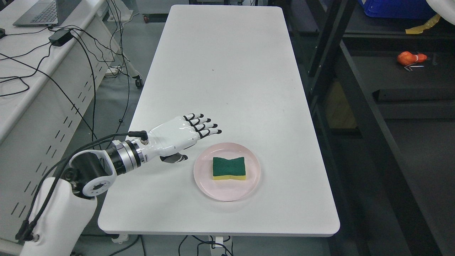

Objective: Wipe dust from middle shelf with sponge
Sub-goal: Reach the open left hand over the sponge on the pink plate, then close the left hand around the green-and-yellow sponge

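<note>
Reaching in from the lower left, the left hand [185, 133] hovers above the white tabletop [227, 71], just beside the pink plate [227, 192] and short of its upper-left rim. Its fingers [204, 126] are extended and relaxed, holding nothing; the thumb hangs below the palm.

The sponge [229, 168], green scouring face up over a yellow base, lies flat near the centre of the plate, untouched and apart from the hand.

Progress is judged to be at the very start: the sponge has not been grasped, and no wiping can have begun. Remaining work appears to be the grasp, the carry to the dark shelving unit [373, 89] at the right, and the wiping pass itself.

Limits of observation: the right arm is out of view. The shelving is cut off by the right edge, so which level counts as the middle shelf cannot be settled, and no dust can be made out on its dark surfaces. An orange object [410, 58] rests on one shelf; its nature is unclear. The hand's palm side is hidden.
</note>
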Robot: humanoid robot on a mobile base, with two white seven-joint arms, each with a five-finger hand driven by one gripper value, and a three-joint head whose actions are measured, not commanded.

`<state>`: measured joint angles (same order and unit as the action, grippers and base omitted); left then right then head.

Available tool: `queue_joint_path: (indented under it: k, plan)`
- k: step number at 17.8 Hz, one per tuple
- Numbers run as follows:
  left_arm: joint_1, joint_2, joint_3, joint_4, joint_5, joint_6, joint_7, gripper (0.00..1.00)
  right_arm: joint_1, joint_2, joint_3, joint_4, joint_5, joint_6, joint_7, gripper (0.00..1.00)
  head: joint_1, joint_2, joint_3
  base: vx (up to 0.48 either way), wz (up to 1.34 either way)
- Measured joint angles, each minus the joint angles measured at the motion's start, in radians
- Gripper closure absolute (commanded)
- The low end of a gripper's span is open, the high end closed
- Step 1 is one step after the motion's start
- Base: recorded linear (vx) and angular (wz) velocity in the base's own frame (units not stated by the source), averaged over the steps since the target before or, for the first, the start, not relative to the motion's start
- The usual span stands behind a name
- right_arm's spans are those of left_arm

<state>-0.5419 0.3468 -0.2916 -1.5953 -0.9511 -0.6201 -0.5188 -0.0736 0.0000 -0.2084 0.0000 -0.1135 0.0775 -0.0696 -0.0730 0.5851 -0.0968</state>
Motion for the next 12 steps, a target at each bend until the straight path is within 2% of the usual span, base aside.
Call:
queue_joint_path:
  k: [8, 12]
  plan:
    - [-0.063, -0.059, -0.157, 0.066, -0.150, -0.071, -0.005, 0.11, 0.000, 0.000, 0.000, 0.000, 0.000, 0.000, -0.002, 0.00, 0.0000, 0.000, 0.000, 0.000, 0.00]
    - [-0.072, -0.087, -0.211, 0.090, -0.195, -0.073, -0.008, 0.23, 0.000, 0.000, 0.000, 0.000, 0.000, 0.000, -0.003, 0.00, 0.0000, 0.000, 0.000, 0.000, 0.00]
